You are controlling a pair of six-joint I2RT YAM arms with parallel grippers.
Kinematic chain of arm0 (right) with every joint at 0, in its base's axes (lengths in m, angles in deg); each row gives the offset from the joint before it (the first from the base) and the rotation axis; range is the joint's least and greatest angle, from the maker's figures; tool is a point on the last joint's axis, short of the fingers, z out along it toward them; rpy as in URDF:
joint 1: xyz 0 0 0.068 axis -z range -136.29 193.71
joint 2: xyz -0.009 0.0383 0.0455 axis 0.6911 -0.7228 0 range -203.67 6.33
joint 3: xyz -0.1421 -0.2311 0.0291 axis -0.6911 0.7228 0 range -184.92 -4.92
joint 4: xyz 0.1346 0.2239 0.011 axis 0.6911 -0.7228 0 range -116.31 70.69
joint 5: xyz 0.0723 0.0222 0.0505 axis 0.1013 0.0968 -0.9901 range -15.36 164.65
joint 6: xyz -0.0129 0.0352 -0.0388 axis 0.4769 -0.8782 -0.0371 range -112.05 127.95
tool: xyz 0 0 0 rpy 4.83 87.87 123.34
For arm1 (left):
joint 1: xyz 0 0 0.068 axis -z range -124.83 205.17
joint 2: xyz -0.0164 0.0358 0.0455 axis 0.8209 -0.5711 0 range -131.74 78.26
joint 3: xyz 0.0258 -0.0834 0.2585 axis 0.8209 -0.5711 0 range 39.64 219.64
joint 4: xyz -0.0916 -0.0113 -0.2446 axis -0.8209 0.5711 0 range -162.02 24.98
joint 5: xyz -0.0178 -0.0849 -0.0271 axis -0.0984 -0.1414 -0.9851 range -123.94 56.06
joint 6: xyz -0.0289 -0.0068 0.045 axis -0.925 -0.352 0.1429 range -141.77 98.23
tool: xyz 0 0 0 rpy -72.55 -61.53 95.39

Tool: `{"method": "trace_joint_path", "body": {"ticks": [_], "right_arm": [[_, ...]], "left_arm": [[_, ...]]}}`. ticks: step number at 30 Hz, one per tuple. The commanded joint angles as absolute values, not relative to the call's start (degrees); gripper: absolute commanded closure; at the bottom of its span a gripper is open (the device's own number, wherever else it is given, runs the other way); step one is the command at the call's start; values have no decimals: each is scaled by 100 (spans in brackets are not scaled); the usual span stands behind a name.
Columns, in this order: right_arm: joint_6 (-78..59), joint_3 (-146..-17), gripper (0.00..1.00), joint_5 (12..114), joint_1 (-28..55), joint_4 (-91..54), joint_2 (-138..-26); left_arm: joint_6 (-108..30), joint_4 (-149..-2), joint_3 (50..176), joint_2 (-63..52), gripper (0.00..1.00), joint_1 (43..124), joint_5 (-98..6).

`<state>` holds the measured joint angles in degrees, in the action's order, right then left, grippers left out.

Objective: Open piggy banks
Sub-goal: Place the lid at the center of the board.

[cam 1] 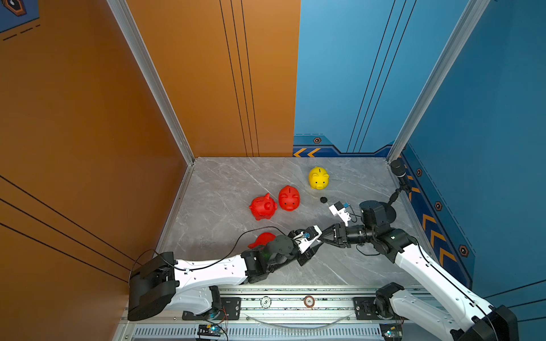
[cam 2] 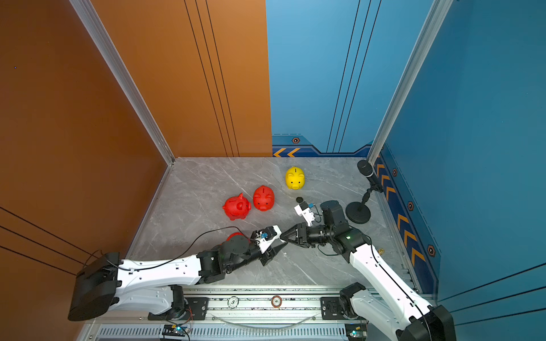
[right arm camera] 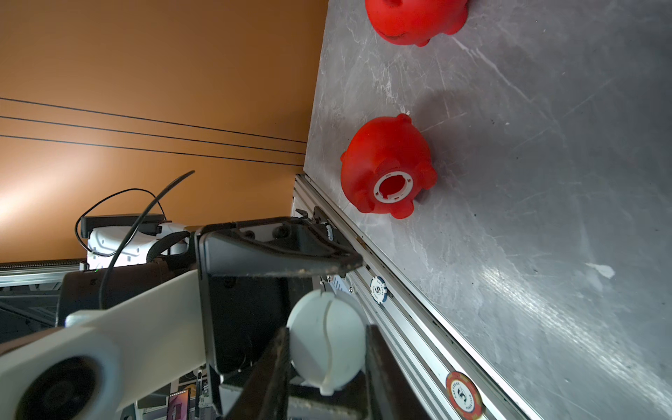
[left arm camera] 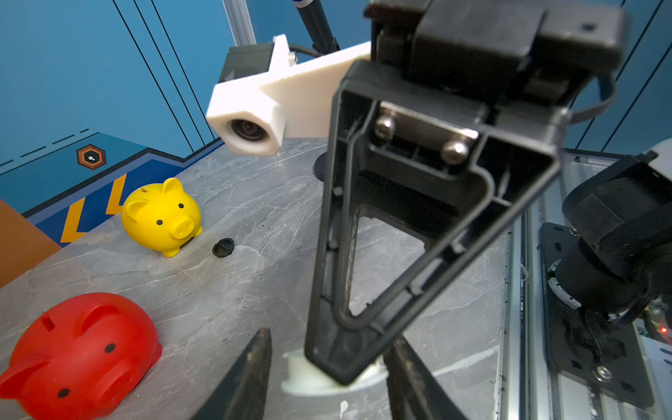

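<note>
I have the small round white plug (right arm camera: 327, 345) pinched in the right jaws, lifted over the near half of the grey marbled counter (cam 1: 224, 183). The left jaws are still part open on either side of the same plug, so only the right arm grips it. I read this as a handover that frees the right arm for the next bank.

The red plastic piggy bank (right arm camera: 389, 171) that the plug seems to belong to lies on its side toward the near edge, on the left arm's side. Its belly hole is bare with a white ring round it, and the left arm (cam 1: 212, 271) hides most of it in both top views.

The yellow plastic piggy bank (cam 1: 318, 178) stands near the far edge with a small round black plug (cam 1: 324, 200) loose just beside it, so I judge it open too. A second red piggy bank (cam 1: 263, 207) and a third red piggy bank (cam 1: 289, 198) stand upright side by side mid-counter. With their bellies down I cannot tell whether they are plugged, and I take them as still to do.
</note>
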<state>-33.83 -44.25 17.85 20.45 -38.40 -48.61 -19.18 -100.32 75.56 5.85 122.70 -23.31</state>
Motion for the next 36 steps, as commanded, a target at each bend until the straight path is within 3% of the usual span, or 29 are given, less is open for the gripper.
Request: {"method": "trace_joint_path", "body": {"ticks": [1, 6, 9, 12, 23, 33, 35, 36], "right_arm": [[-3202, -4333, 66, 1822, 2086, -3980, -4826], [-3253, -4333, 66, 1812, 2086, -3922, -4799], [-3282, -4342, 66, 1796, 2086, -3897, -4786], [-3283, -4333, 66, 1796, 2086, -3917, -4755], [-3333, -4307, 63, 1813, 2156, -3690, -4840], [-2712, -4458, 35, 2017, 2712, -3657, -5282], [-2386, -4625, 17, 2567, 2812, -3951, -5408], [-2273, -4686, 13, 3001, 2824, -4086, -5439]], "left_arm": [[-2061, -9927, 7559, 724, 52, 12184, -2484], [-2124, -9888, 7600, 661, 56, 12084, -2677], [-2167, -9885, 7634, 579, 50, 12076, -2639], [-2171, -9883, 7662, 539, 50, 12062, -2639], [-2285, -9636, 7736, 505, 65, 11986, -2816], [-2709, -8681, 7937, 374, 69, 11770, -3025], [-2901, -8307, 8058, 267, 70, 11669, -3170], [-2999, -8170, 8117, 199, 70, 11609, -3301]]}}
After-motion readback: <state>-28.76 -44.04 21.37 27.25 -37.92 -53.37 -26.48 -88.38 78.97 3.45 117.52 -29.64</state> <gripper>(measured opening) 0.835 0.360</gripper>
